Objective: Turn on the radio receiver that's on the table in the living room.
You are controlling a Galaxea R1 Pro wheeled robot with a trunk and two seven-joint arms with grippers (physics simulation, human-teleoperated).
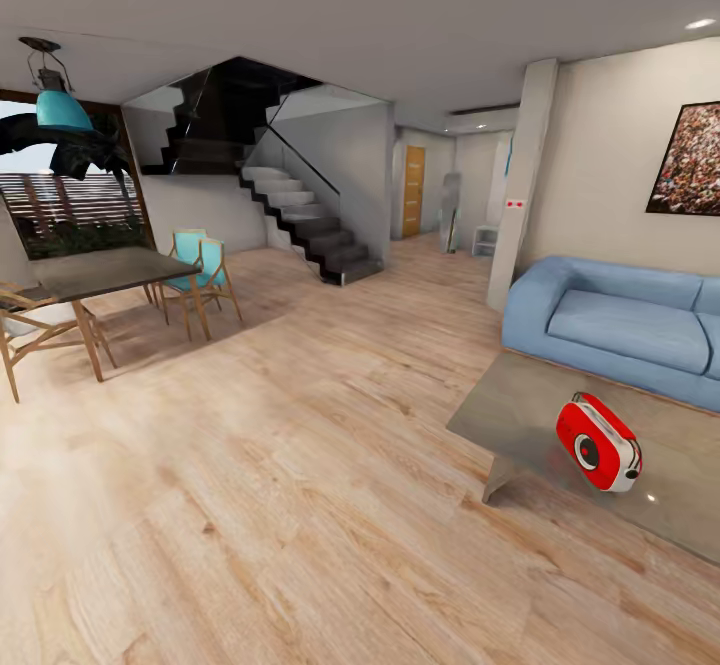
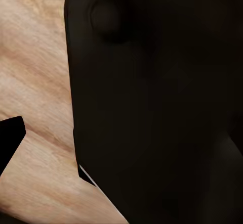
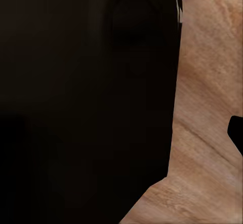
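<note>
I see the radio [image 1: 598,442] standing on the grey table [image 1: 520,400] near its front edge, with the blue sofa [image 1: 620,325] behind and plank floor [image 1: 280,465] all around. Both wrist cameras give me dark robot body over floor, so I cannot tell how either gripper stands.

Colours here are pretty nice tbh. The radio receiver [image 1: 598,442] is bright red with a white rim band and a round black dial face. It sits on the table [image 1: 520,407], which is glossy grey with a reflective top. The sofa [image 1: 620,325] is light blue. The floor [image 1: 250,465] is pale wood planks with a streaky grain, and the same tan grain shows in both wrist views beside big black shapes. The dining table [image 1: 100,272] is dark on top with wooden legs, the chairs [image 1: 203,267] are turquoise, the pendant lamp [image 1: 62,105] is teal. The stairs [image 1: 310,225] are dark grey, the door [image 1: 413,191] is orange-brown, and the framed picture [image 1: 690,160] is speckled.
</note>
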